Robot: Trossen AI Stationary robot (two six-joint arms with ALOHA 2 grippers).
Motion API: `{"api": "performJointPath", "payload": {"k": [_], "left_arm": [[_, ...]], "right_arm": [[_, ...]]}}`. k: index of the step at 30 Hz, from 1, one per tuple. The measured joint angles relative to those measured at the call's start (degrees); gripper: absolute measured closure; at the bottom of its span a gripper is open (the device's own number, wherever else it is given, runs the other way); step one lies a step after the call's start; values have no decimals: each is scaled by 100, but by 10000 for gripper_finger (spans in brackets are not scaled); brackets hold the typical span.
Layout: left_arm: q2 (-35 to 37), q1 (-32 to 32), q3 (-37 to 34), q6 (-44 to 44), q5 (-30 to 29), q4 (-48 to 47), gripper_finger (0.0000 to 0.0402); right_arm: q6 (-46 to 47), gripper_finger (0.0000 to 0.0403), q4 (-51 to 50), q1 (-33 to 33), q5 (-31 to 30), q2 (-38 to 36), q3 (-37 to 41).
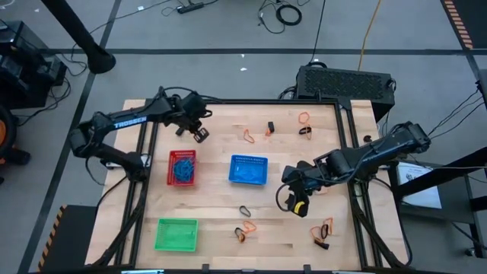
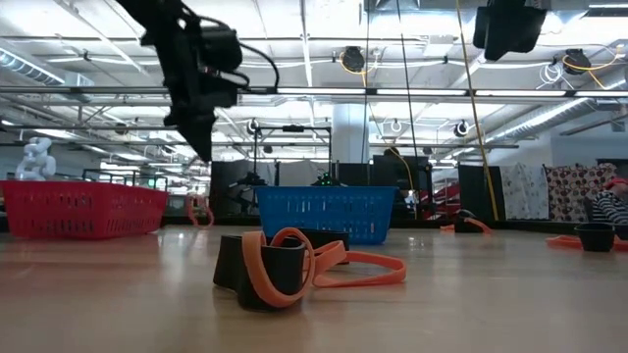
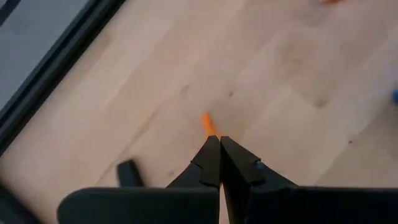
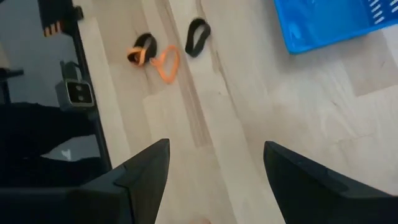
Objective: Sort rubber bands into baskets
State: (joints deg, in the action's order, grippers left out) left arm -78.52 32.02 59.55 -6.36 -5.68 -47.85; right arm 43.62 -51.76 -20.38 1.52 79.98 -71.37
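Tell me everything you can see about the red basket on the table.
The red basket is a small, shallow rectangular tray that looks like plastic mesh. It sits flat on the wooden table, left of the blue basket and above the green basket in the high view. A heap of blue rubber bands lies inside. No gripper touches it.
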Motion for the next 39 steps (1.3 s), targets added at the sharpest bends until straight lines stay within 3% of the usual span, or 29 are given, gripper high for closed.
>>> {"api": "performJointPath", "payload": {"k": [5,11,13,26,34,39], "left_arm": [[190,-69,0,-481,-205,-203,400],[175,-649,0,-1156,1129,679,400],[112,-1016,0,-1468,1270,1230,400],[-836,-2821,-2,-3055,1013,4201,401],[-1523,-3183,-4,-3370,727,4875,401],[-1640,-3134,-4,-3373,374,4903,401]], "right_arm": [[-214,151,-301,2,-20,-182,0],[-570,151,-515,2,-84,-317,0],[-800,151,-522,2,-237,-318,0],[-2278,151,-419,445,-1963,-321,-1],[-2968,153,-25,1021,-1670,-321,0],[-3008,206,12,1265,-1327,-321,0]]}}
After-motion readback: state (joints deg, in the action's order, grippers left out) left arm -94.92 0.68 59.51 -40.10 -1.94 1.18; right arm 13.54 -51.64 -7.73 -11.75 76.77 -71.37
